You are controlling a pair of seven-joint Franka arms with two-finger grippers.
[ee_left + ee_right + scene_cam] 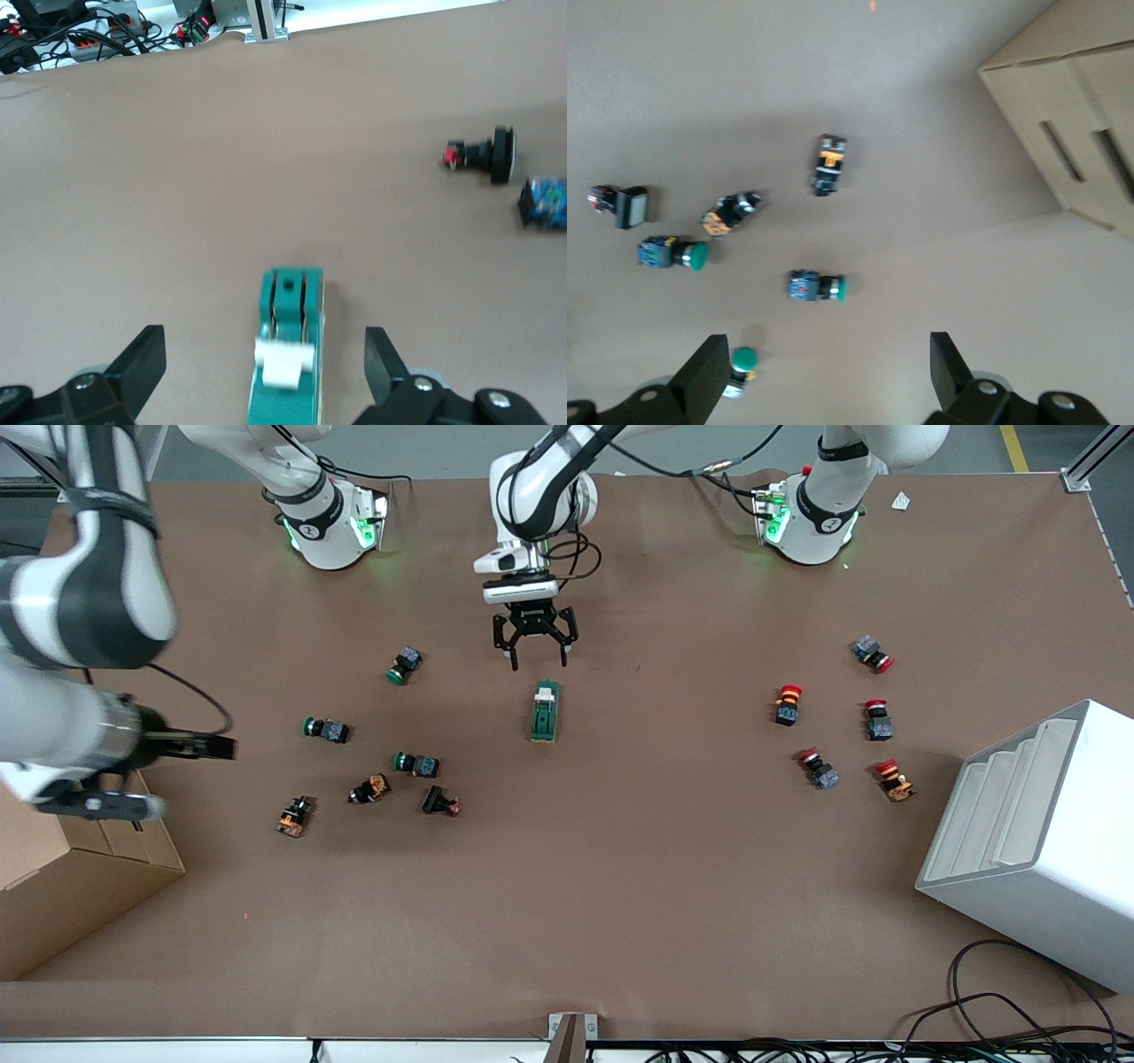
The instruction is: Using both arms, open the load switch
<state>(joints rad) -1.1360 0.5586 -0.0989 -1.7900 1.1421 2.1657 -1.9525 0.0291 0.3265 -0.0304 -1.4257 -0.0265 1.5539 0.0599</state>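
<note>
The load switch [544, 711], a dark-green oblong block, lies mid-table with its white toggle [547, 689] at the end farther from the front camera. My left gripper [539, 661] hangs open just over that toggle end. In the left wrist view the load switch [288, 354] lies between the spread fingers [142, 359], which do not touch it. My right gripper [217, 747] is up in the air at the right arm's end of the table. It is open [826, 347] and empty, with a green-capped button [744, 359] below, beside one finger.
Several green-capped and orange push buttons [416, 763] lie toward the right arm's end. Several red-capped ones [788, 703] lie toward the left arm's end. A cardboard box [71, 886] stands below the right arm. A white stepped rack [1036, 841] stands at the left arm's end.
</note>
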